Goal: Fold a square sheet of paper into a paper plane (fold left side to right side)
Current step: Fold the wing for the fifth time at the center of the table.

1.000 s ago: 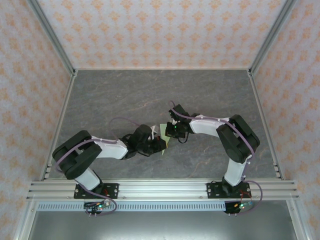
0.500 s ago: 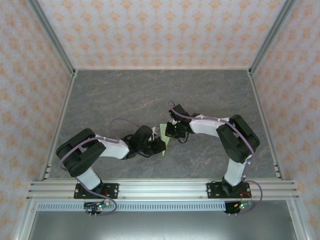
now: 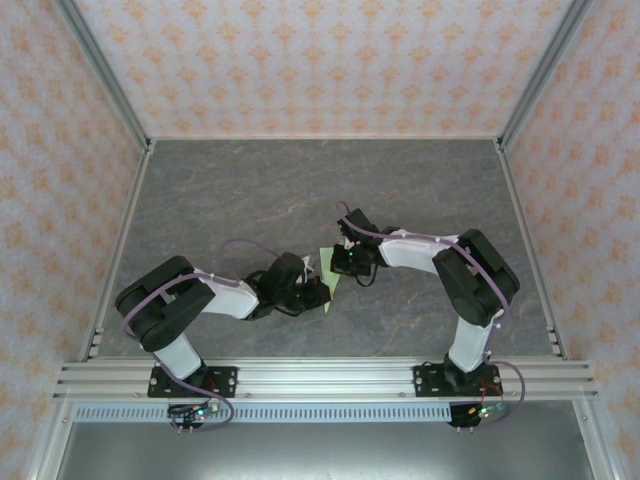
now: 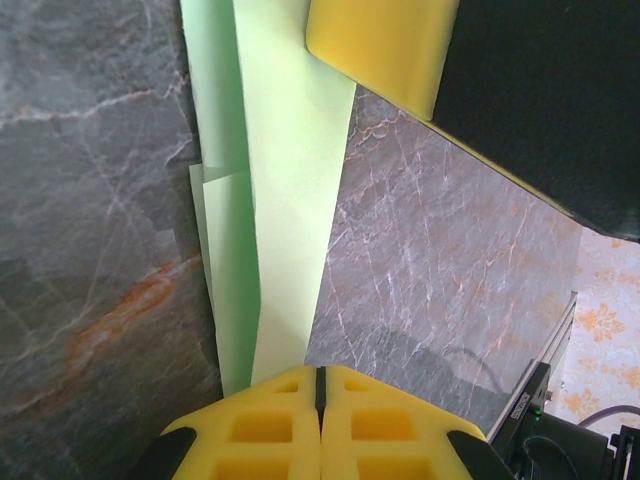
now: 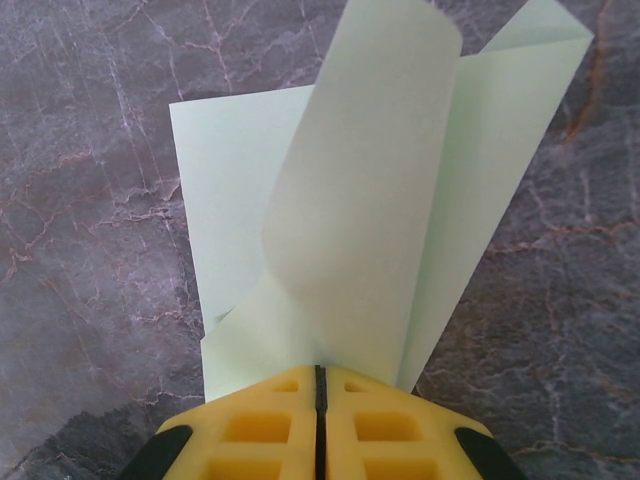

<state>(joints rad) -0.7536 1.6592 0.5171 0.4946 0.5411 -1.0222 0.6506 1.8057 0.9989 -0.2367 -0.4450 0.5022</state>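
My left arm (image 3: pixel 225 295) is folded low off its near-left base, forearm reaching right toward the middle of the table. The left gripper (image 4: pixel 320 372) has its yellow fingers pressed flat together with no gap between them. My right arm (image 3: pixel 410 250) bends at the elbow above its near-right base and reaches left; the right gripper (image 5: pixel 320 370) is closed just as tight, pinching the folded paper (image 5: pixel 370 200), and sits near its partner, slightly farther and to the right.

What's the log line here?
square sheet of paper: partly folded, on table | left gripper: shut, tips at its edge | right gripper: shut on its curled flap
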